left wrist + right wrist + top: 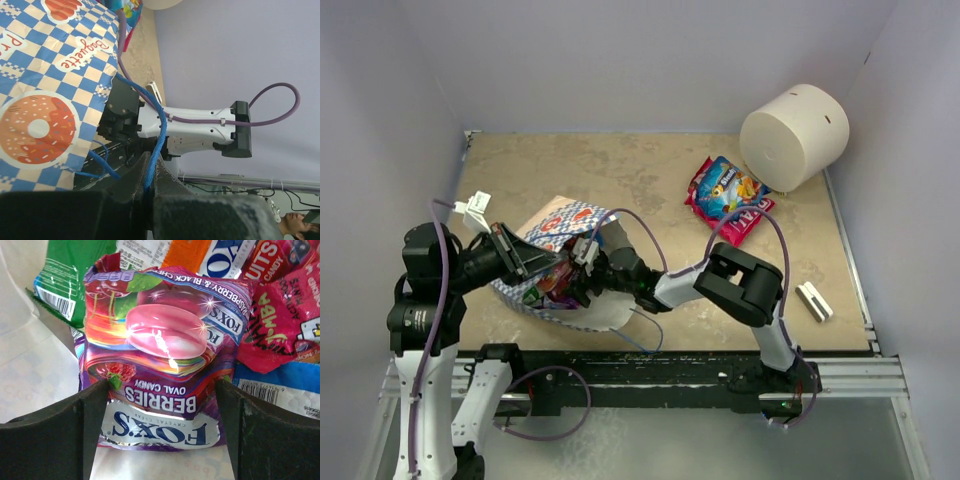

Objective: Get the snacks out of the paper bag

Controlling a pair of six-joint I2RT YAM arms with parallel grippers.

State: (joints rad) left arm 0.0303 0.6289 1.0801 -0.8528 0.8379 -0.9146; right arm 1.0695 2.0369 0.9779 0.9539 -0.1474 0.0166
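The blue-and-white checkered paper bag (560, 222) lies on its side with its mouth toward the arms. It fills the left of the left wrist view (45, 75). My left gripper (525, 258) is shut on the bag's blue cord handle (152, 165), pinched between the fingertips. My right gripper (582, 272) reaches into the bag's mouth. In the right wrist view it (162, 425) is open, its jaws straddling a purple Fox's berries candy packet (165, 350). Green (62, 285), orange (187, 252), pink-red (280, 325) and blue (280, 385) packets lie behind it. Two snack packets (728, 192) lie on the table outside the bag.
A big white cylinder (793, 135) lies at the back right corner beside the two loose packets. A small white block (813, 301) lies near the right edge. Grey walls close the table on three sides. My right arm (200, 127) crosses in front of the bag's mouth.
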